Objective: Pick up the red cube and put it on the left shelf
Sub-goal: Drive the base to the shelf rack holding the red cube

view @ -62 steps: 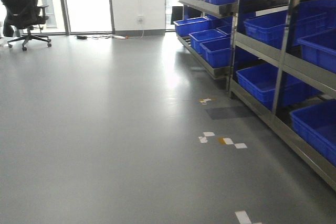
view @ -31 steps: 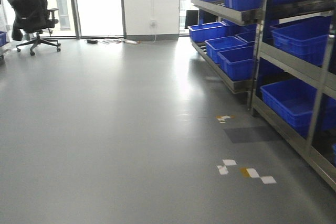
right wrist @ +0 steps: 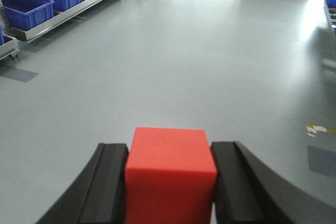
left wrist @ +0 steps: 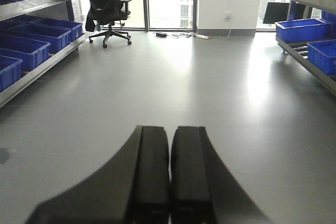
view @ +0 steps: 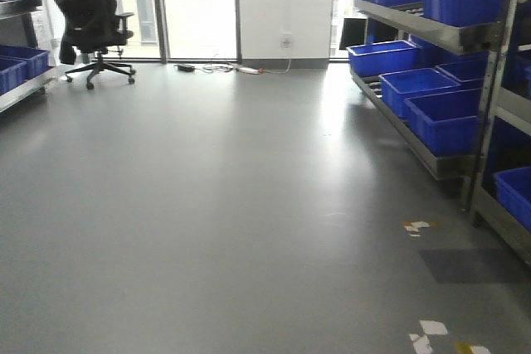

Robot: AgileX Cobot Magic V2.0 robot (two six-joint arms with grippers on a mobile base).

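The red cube [right wrist: 170,174] fills the bottom middle of the right wrist view, clamped between the two black fingers of my right gripper [right wrist: 169,153], which is shut on it above the grey floor. My left gripper [left wrist: 169,129] is shut with its black pads pressed together and nothing between them. The left shelf [left wrist: 37,69] is a low steel rack along the left wall holding blue bins; its far end also shows at the left edge of the front view [view: 21,89] and in the right wrist view [right wrist: 63,17].
A steel rack [view: 431,155] with blue bins [view: 440,118] lines the right side. A black office chair [view: 91,26] stands by the windows at the back left. Tape marks [view: 419,226] lie on the grey floor at the right.
The front view has swung to the left: the right rack has slid toward the right edge, the chair has moved inward, and the left shelf has come into view.
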